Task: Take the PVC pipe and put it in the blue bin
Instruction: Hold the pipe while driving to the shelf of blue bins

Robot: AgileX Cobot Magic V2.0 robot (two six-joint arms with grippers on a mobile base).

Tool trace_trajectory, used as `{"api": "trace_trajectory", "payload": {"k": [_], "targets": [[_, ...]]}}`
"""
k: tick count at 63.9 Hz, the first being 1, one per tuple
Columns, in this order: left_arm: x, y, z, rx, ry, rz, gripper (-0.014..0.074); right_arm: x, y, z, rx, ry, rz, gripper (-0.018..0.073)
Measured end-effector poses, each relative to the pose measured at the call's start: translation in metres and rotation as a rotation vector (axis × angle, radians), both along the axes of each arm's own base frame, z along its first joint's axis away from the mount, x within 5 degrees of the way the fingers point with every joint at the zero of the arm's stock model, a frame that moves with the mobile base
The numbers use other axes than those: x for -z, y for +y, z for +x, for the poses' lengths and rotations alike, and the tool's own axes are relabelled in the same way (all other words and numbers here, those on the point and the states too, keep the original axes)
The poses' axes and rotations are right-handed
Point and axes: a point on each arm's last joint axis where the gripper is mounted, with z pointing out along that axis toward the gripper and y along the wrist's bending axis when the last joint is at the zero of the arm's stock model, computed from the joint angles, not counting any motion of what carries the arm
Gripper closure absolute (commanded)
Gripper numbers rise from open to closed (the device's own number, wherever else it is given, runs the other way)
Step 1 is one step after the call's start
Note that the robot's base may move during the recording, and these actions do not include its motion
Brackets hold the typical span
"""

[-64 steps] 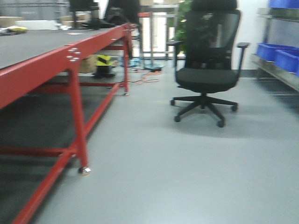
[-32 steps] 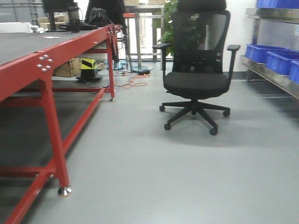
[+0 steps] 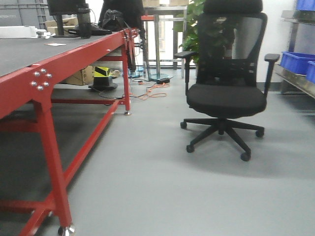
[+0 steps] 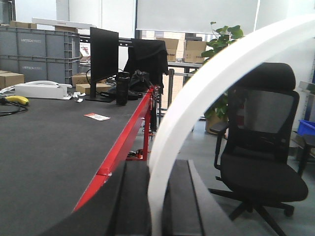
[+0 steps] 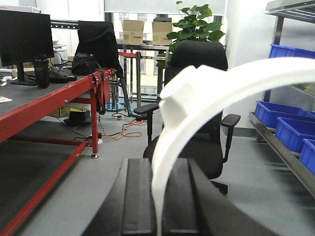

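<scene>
My left pincer (image 4: pixel 157 199) and right pincer (image 5: pixel 158 196) each pinch a curved white PVC pipe (image 4: pixel 189 98) near its lower end, so, I judge, it arcs clear of tabletop (image 4: pixel 49 147) and office chair (image 3: pixel 226 98) while heading for the shelf's blue bins (image 5: pixel 270 118).

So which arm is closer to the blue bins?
Right. The right gripper has the blue bins just to its right; from the left gripper they lie beyond the chair.

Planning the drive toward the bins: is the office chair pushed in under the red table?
No, the office chair stands on open floor right of the red table, apart from it.
</scene>
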Motion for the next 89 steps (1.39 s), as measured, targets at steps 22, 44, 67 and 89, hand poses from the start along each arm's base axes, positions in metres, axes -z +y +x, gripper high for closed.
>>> {"api": "trace_trajectory", "payload": {"k": [22, 44, 67, 89], "targets": [[0.0000, 0.0000, 0.0000, 0.000, 0.000, 0.000, 0.0707, 0.0000, 0.0000, 0.0000, 0.000, 0.000, 0.000, 0.0728], [0.0000, 0.0000, 0.0000, 0.000, 0.000, 0.000, 0.0707, 0.0000, 0.0000, 0.0000, 0.000, 0.000, 0.000, 0.0728], [0.0000, 0.0000, 0.0000, 0.000, 0.000, 0.000, 0.0707, 0.0000, 0.0000, 0.0000, 0.000, 0.000, 0.000, 0.0728], [0.0000, 0.0000, 0.0000, 0.000, 0.000, 0.000, 0.0707, 0.0000, 0.0000, 0.0000, 0.000, 0.000, 0.000, 0.0728]]}}
